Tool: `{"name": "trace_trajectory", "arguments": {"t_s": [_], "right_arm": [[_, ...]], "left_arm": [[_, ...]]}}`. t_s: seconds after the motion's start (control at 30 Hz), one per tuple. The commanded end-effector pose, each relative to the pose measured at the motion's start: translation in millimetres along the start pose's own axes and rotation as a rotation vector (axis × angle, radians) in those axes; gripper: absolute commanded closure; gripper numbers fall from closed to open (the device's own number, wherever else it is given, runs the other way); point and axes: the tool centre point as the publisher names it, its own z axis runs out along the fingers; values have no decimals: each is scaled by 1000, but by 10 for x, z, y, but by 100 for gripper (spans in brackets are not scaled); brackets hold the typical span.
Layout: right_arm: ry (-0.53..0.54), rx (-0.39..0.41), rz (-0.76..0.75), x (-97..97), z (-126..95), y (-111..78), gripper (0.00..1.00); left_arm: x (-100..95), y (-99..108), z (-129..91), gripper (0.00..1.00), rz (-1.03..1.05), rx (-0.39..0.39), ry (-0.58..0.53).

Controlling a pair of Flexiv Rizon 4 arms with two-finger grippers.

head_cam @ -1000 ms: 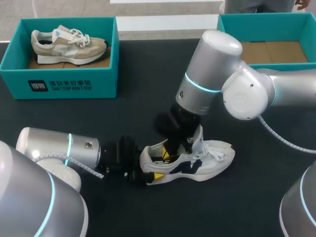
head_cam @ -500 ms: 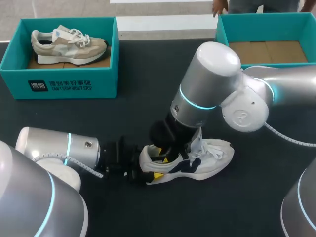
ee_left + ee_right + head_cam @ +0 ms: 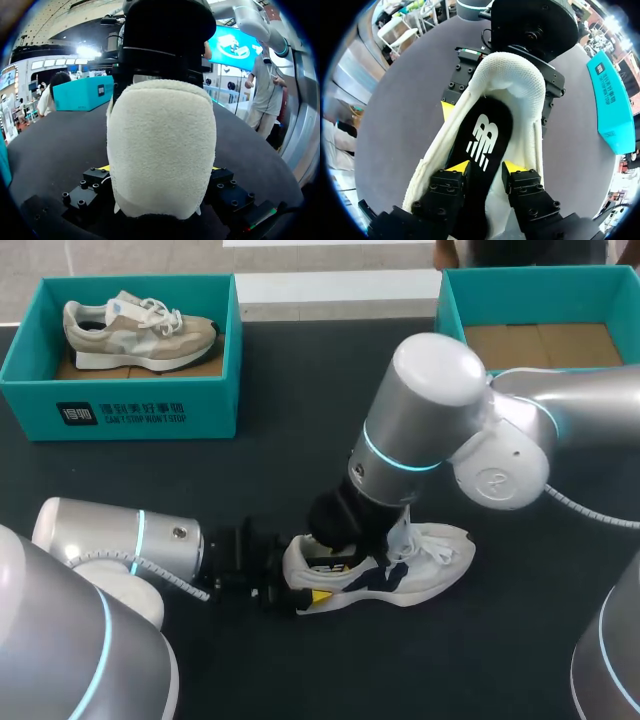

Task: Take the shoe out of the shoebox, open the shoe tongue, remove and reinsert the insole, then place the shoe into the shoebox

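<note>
Our left gripper (image 3: pixel 160 169) pinches the shoe (image 3: pixel 430 560) by its heel around the worktop's (image 3: pixel 300 460) middle. Our right gripper (image 3: pixel 485 169), fingers spread, sits over the insole (image 3: pixel 482 130). Insole removal seems in hand: next, pinch its edge and lift.

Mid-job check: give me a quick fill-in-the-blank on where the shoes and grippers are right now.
The left gripper grips the white shoe by its ___. The insole inside that shoe is ___. The beige shoe sits in the shoebox on the robot's ___ side.
Missing words: heel; black; left.
</note>
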Motion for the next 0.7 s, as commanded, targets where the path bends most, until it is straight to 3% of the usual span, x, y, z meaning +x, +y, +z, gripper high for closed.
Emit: {"name": "trace_trajectory", "arguments": {"t_s": [0.03,0.17,0.53,0.6,0.67,0.7], "right_arm": [[13,11,9,-31,131,-36,58],[56,20,48,-5,213,-86,53],[133,36,48,100,471,-71,50],[152,45,47,147,536,-67,40],[175,53,45,189,587,-68,44],[179,53,43,206,601,-66,51]], "left_arm": [[62,27,11,100,1,-2,-1],[62,27,11,100,1,-2,-1],[62,27,11,100,1,-2,-1],[62,27,11,100,1,-2,-1],[62,27,11,100,1,-2,-1],[62,27,11,100,1,-2,-1]]}}
